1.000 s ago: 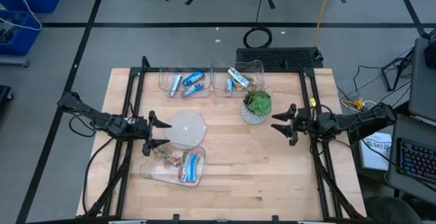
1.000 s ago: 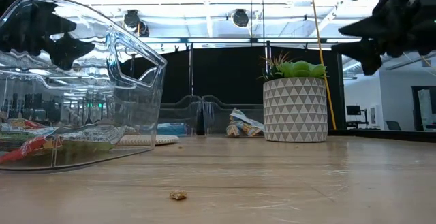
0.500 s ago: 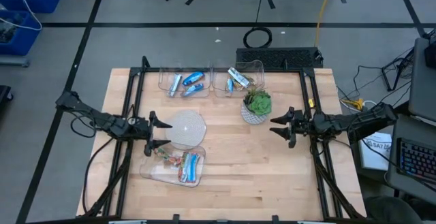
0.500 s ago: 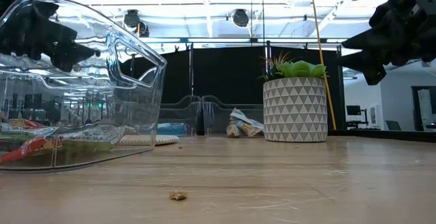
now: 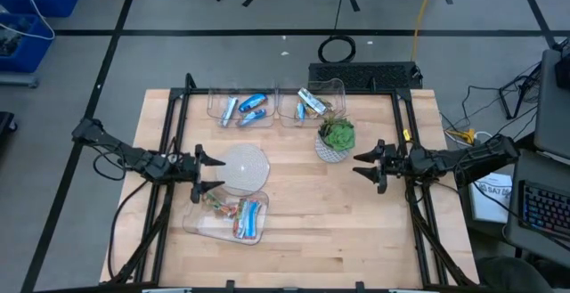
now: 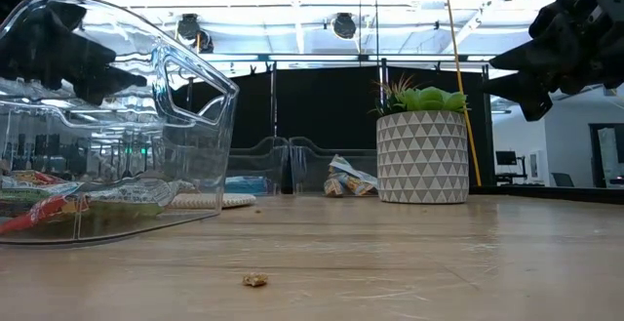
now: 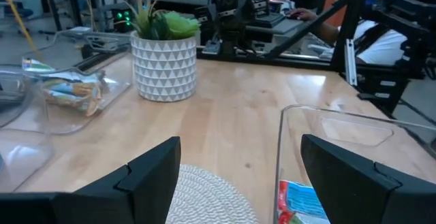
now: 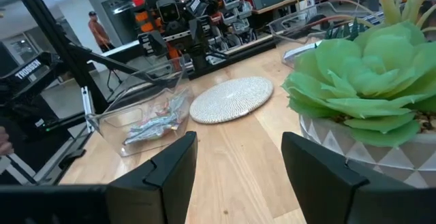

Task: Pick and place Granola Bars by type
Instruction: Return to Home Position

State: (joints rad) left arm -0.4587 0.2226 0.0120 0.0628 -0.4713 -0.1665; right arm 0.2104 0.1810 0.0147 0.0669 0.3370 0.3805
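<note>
Near tub (image 5: 192, 223) — red, blue bars (image 5: 249, 219); far tubs (image 5: 215, 112) — blue, silver.

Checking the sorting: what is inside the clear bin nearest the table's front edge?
The clear bin holds several granola bars, with red, orange and blue wrapping showing. They overlap, so their exact number and anything beneath them cannot be seen.

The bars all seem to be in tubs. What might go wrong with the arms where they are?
The left gripper, open, hangs by the rim of the near clear tub; a low pull-back might clip it and jostle the granola bars inside. The right gripper, open, sits close to the potted plant; a sideways swing might knock it over.
</note>
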